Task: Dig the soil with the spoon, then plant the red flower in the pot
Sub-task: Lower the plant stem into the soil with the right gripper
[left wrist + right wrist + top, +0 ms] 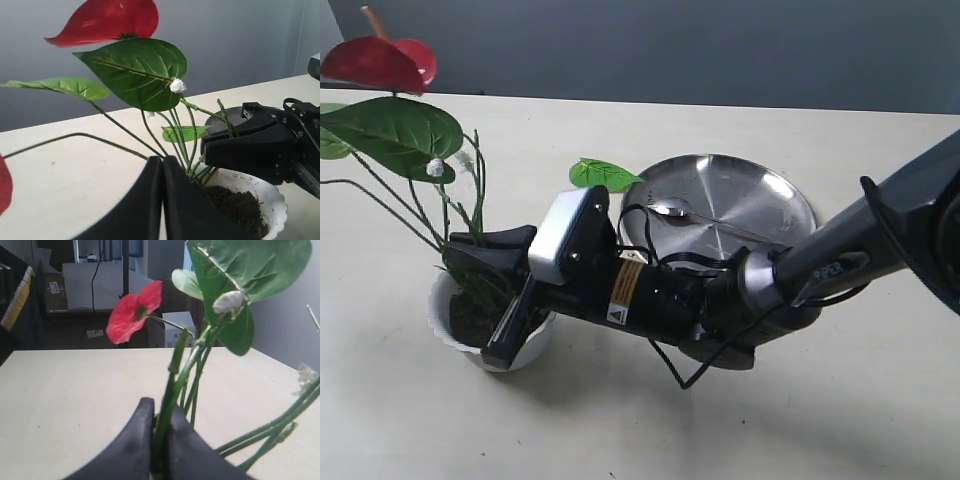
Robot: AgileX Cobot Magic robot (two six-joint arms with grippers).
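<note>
R claw [161, 414] grips red flower [134, 312], over pot [438, 318]

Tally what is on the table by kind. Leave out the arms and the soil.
flower: 1
pot: 1
plate: 1
spoon: 1
loose leaf: 1
Total: 5

1. The left end effector [162, 164] is hovering with its black fingers pressed together beside the pot [278, 198].
2. The right end effector [212, 145] is gripping the stems of the red flower [107, 20] above the soil [240, 206].
</note>
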